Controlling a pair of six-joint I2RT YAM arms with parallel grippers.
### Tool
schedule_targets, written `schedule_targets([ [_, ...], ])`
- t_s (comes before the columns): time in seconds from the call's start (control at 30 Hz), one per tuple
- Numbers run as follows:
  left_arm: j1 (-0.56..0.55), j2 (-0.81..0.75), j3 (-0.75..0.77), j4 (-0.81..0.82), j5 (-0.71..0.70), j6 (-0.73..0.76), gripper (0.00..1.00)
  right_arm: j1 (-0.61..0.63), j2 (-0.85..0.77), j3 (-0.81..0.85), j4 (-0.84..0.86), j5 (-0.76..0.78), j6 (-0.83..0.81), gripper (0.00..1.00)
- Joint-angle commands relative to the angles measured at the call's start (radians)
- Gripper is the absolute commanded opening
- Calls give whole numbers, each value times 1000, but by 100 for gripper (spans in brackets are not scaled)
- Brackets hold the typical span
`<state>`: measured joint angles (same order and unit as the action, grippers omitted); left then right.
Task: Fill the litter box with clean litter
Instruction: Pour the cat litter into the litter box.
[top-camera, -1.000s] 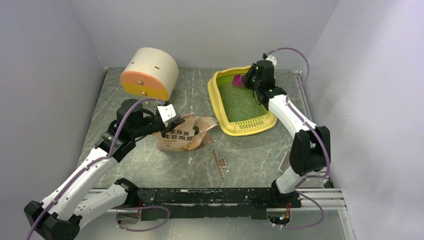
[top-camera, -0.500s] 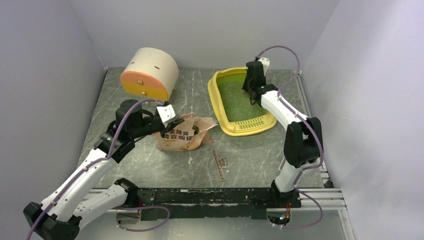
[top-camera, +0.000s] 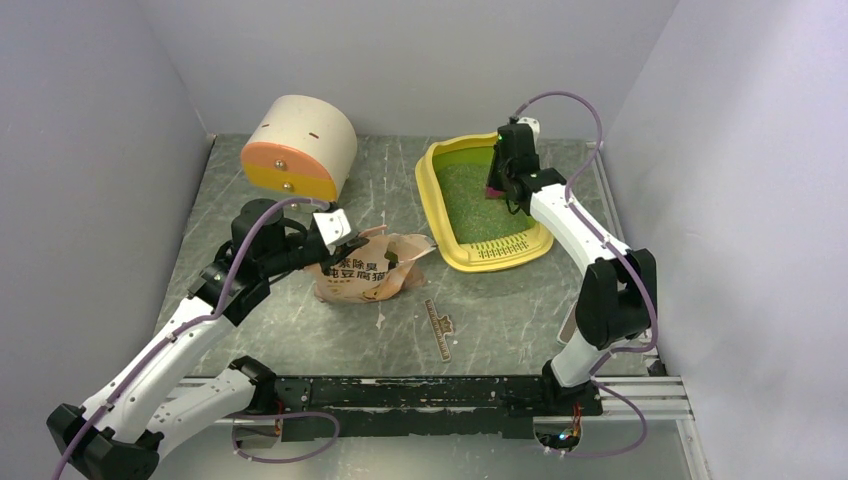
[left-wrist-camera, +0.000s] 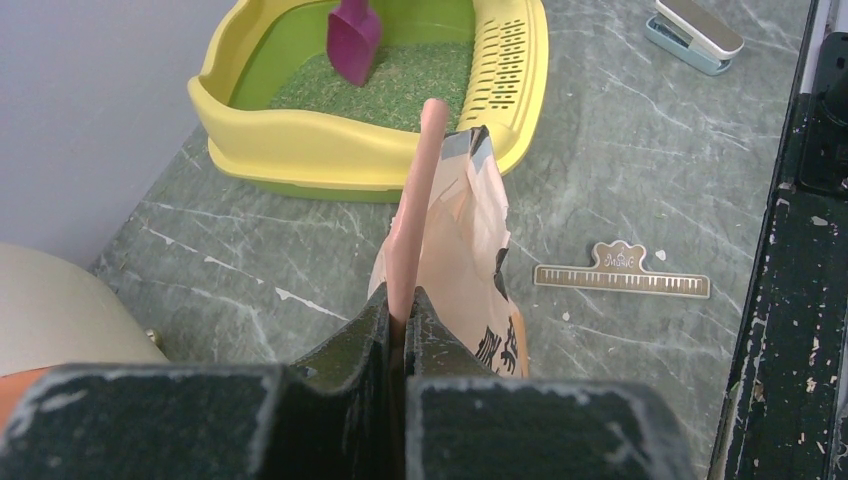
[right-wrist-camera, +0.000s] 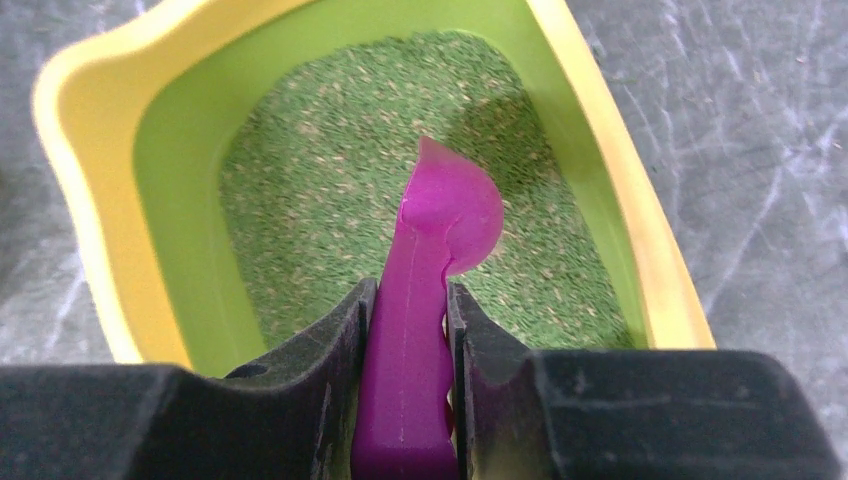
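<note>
Magenta scoop (right-wrist-camera: 450, 212) sits clamped in my right claw (right-wrist-camera: 408, 302), over the green litter (right-wrist-camera: 320, 200) inside the yellow litter box (right-wrist-camera: 72, 150) at far right; my left claw (left-wrist-camera: 400, 310) pinches the bag (left-wrist-camera: 462, 232) edge.

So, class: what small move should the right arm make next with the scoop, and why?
Probably drag the scoop across the clean litter to level it: the right gripper clamps it over the litter box, litter already covers the floor, and the left gripper holds the bag aside, not pouring.
</note>
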<state>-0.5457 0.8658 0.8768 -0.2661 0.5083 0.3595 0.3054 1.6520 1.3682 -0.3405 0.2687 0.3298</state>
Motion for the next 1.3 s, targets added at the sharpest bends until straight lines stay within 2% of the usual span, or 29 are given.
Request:
schedule_targets([
  [0.0,3,-21,5,12,-5,11,5,5,-9,-6,-89,129,-36,0],
  [0.13,3,-22,13,-14,-20,28,5,6,-67,-32,-105,147,-68,0],
  [0.3,3,-12,31,-39,-9,39,5,15,-91,-4,-212,121,-48,0],
  [0.5,3,0,41,-51,1,52,5,19,-177,-32,-249,-6,3,0],
  [0.7,3,-15,21,-44,10,41,5,21,-155,-90,-240,90,-15,0],
  [0.8,3,-13,30,-51,18,42,5,20,-123,-54,-255,107,-34,0],
  [0.87,3,-8,45,-71,22,47,5,21,-107,11,-331,90,-7,0],
  [1.03,3,-1,31,-55,45,48,5,19,-231,44,-325,-77,-17,0],
  [1.13,3,17,61,-89,54,60,5,15,-255,103,-400,-141,-24,0],
  [1.27,3,32,52,-57,46,66,5,17,-281,123,-454,-234,-18,0],
])
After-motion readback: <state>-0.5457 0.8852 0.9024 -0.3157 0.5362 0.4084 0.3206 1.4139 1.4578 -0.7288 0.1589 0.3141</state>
